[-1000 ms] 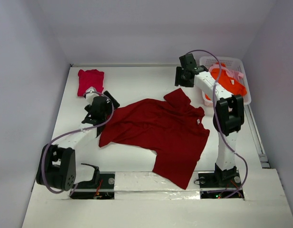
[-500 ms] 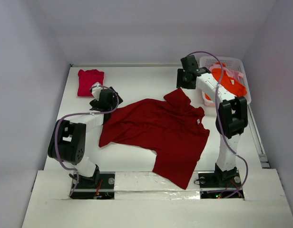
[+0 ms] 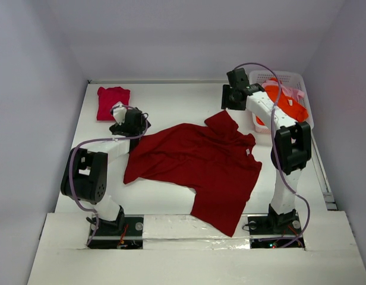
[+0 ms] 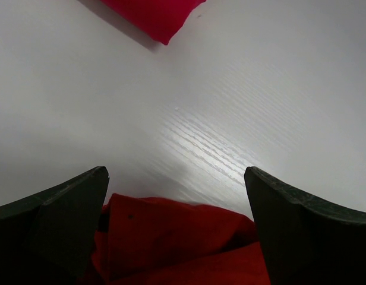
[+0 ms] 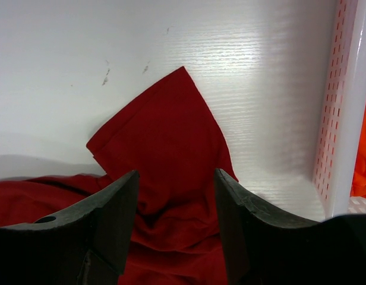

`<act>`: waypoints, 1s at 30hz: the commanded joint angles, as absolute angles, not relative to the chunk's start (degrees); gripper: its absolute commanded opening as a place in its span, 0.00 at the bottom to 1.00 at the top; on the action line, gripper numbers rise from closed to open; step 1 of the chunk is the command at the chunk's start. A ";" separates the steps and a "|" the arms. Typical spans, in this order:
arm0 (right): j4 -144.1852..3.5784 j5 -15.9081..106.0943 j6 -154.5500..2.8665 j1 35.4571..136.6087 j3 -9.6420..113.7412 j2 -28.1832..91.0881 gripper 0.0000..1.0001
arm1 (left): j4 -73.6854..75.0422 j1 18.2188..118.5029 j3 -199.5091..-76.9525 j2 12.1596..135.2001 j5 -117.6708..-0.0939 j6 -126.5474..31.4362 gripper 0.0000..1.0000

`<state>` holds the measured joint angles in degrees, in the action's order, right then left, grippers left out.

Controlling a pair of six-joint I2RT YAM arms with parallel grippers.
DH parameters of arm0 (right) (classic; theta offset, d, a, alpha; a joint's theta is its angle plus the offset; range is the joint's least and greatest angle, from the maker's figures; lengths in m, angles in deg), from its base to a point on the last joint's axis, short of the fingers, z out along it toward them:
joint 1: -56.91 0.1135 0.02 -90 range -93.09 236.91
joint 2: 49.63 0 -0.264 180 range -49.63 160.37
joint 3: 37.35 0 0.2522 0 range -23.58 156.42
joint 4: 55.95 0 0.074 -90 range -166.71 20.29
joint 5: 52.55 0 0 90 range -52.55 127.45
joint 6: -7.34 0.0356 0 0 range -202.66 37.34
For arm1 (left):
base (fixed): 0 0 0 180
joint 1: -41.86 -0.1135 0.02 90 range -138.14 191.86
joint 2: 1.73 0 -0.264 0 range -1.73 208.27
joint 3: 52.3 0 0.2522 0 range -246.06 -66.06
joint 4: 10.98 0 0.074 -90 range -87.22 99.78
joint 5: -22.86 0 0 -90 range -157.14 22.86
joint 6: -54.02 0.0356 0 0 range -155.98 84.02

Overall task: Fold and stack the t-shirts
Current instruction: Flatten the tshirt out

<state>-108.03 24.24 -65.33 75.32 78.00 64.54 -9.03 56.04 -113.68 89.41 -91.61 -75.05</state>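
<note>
The dark red t-shirt (image 3: 195, 166) lies spread across the middle of the table (image 3: 171, 98), its longest run going from the left side toward the right edge. One pointed flap reaches toward the far edge and a broad lobe reaches toward the near edge. A small pale tag sits near its right end, but you cannot tell for sure which end is the neck. The cloth is soft and matte, flat in the middle and wrinkled at the rims.

Your left gripper (image 3: 120, 113) hovers at the shirt's far left corner with its jaws spread wide and nothing between them. In the left wrist view a rumpled fold of the shirt (image 4: 171, 237) sits just under the dark fingers (image 4: 58, 225). Your right gripper (image 5: 176, 173) stands over the pointed flap (image 5: 165, 136) with its jaws partly apart and not pinching the cloth.

The crimson-pink t-shirt (image 3: 113, 102) rests folded, a neat squarish block, in the far left corner. The bright orange t-shirt (image 3: 287, 104) and the pale pink t-shirt (image 3: 299, 94) are heaped in the white lattice basket (image 3: 290, 76) at the far right corner, whose slotted wall stands just beside the flap. Bare glossy white tabletop lies along the far edge between the two grippers
</note>
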 commanded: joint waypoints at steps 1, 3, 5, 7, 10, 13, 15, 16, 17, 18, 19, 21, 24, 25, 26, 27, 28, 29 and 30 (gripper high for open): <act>-106.36 22.60 -65.78 75.54 78.98 64.80 0.59 | -6.37 56.19 -114.66 86.25 -94.13 -75.97 0.99; -106.80 22.69 -65.52 75.54 79.68 65.51 0.59 | -5.22 56.19 -114.84 86.43 -94.21 -76.40 0.99; -107.06 22.69 -65.43 75.54 80.21 65.60 0.59 | -3.81 56.19 -115.28 86.69 -94.30 -76.67 0.99; -106.97 22.86 -65.43 75.54 80.21 65.33 0.59 | -2.41 56.19 -115.80 86.95 -94.56 -76.93 0.99; -106.97 23.04 -65.52 75.54 80.39 64.81 0.59 | -1.00 56.19 -116.51 87.57 -94.74 -77.46 0.99; -106.89 23.21 -65.52 75.54 80.39 64.80 0.59 | -0.47 56.19 -116.60 87.83 -94.39 -77.46 0.99; -106.80 23.30 -65.52 75.54 80.39 65.07 0.59 | -0.56 56.19 -116.60 88.01 -93.95 -77.37 0.99; -106.80 23.21 -65.43 75.54 80.30 65.07 0.59 | -0.64 56.19 -116.60 88.01 -93.60 -77.37 0.99; -106.80 23.30 -65.43 75.54 80.30 65.42 0.59 | -0.91 56.19 -116.60 88.36 -93.25 -77.46 0.99; -106.80 23.39 -65.43 75.54 80.22 65.51 0.59 | -1.08 56.19 -116.69 88.62 -92.38 -77.37 0.99; -106.71 23.30 -65.34 75.54 80.13 65.60 0.59 | -1.35 56.19 -116.60 88.80 -91.93 -77.37 0.99; -106.80 23.39 -65.25 75.54 80.04 65.60 0.59 | -2.40 56.19 -116.42 89.67 -90.79 -77.37 0.95; -106.80 23.21 -65.25 75.54 80.04 65.42 0.59 | -2.84 56.19 -116.25 90.03 -89.47 -77.37 0.90; -106.80 23.21 -65.25 75.54 80.04 65.42 0.59 | -3.45 56.19 -115.90 90.03 -89.12 -77.37 0.88; -106.97 23.04 -65.17 75.54 80.30 65.16 0.59 | -3.98 56.19 -115.81 90.21 -88.94 -77.20 0.74; -106.97 23.04 -65.17 75.54 80.30 65.16 0.59 | -4.07 56.19 -115.81 90.21 -88.94 -77.20 0.74; -107.06 23.13 -65.17 75.54 80.30 65.07 0.59 | -4.07 56.19 -115.89 90.29 -89.03 -77.11 0.70; -107.06 23.21 -65.08 75.54 80.22 65.07 0.59 | -4.07 56.19 -115.98 90.30 -89.03 -77.02 0.61; -107.06 23.13 -65.08 75.54 80.13 64.89 0.59 | -4.16 56.19 -116.07 90.30 -89.12 -76.93 0.55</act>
